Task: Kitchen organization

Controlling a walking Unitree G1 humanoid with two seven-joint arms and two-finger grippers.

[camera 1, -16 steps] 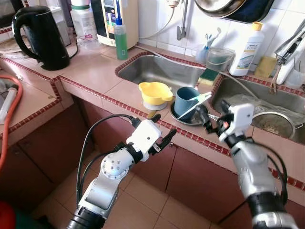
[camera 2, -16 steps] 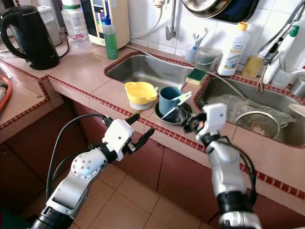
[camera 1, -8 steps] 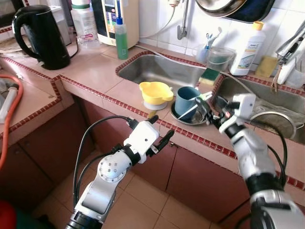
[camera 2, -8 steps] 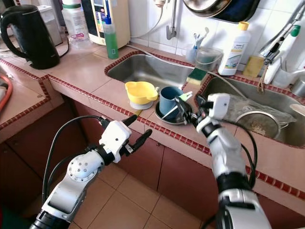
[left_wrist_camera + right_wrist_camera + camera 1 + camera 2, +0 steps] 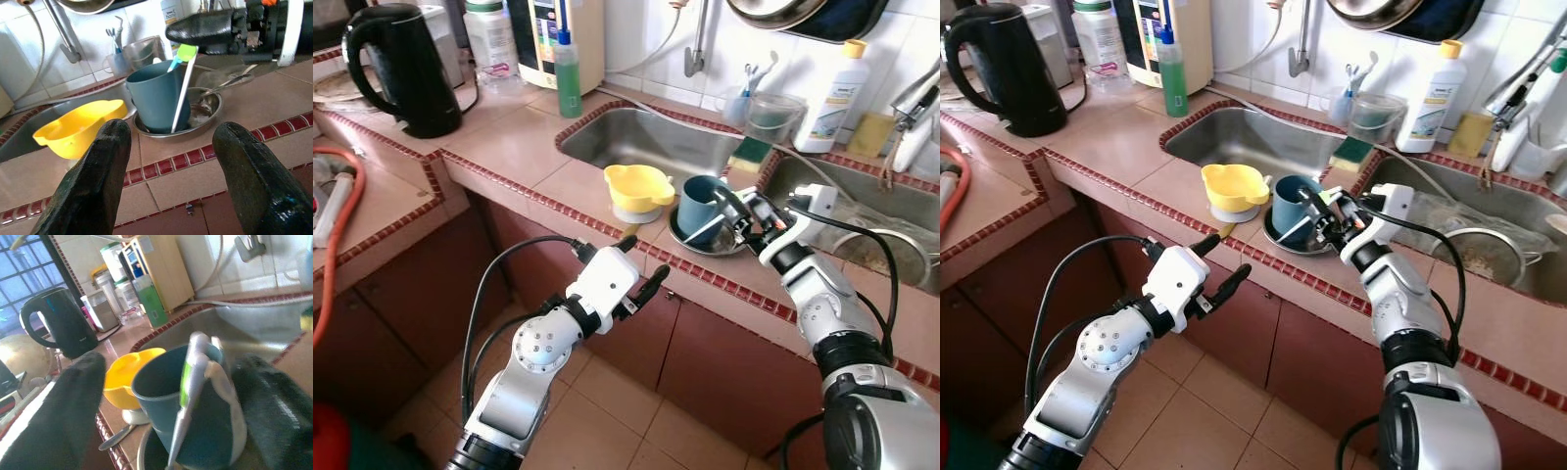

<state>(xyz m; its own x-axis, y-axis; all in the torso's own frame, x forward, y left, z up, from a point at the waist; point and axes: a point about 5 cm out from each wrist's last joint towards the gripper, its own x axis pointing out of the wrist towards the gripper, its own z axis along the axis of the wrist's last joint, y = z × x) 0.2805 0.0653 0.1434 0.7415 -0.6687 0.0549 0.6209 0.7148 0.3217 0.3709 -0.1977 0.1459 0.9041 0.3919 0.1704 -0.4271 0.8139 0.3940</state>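
Note:
A teal cup [image 5: 697, 203] stands on a round metal plate [image 5: 688, 238] on the tiled counter between two sinks. A white-handled spatula [image 5: 184, 92] with a green head leans against the outside of the cup. Beside it sits a yellow bowl [image 5: 637, 185]. My right gripper [image 5: 732, 213] is open at the cup's right side; in the right wrist view one finger [image 5: 63, 416] and the other finger [image 5: 279, 416] flank the cup [image 5: 205, 431] and spatula [image 5: 188, 396]. My left gripper [image 5: 641, 266] is open, held in front of the counter edge below the yellow bowl.
A black kettle [image 5: 396, 64] and a green bottle [image 5: 567, 64] stand at the back left. The left sink [image 5: 656, 142] lies behind the cup, with a sponge [image 5: 751, 152] on its rim. A strainer [image 5: 901, 259] sits in the right sink. An orange hose [image 5: 337, 264] runs at far left.
My right gripper has reached forward and left from the counter edge up to the cup and spatula. The left arm has hardly moved.

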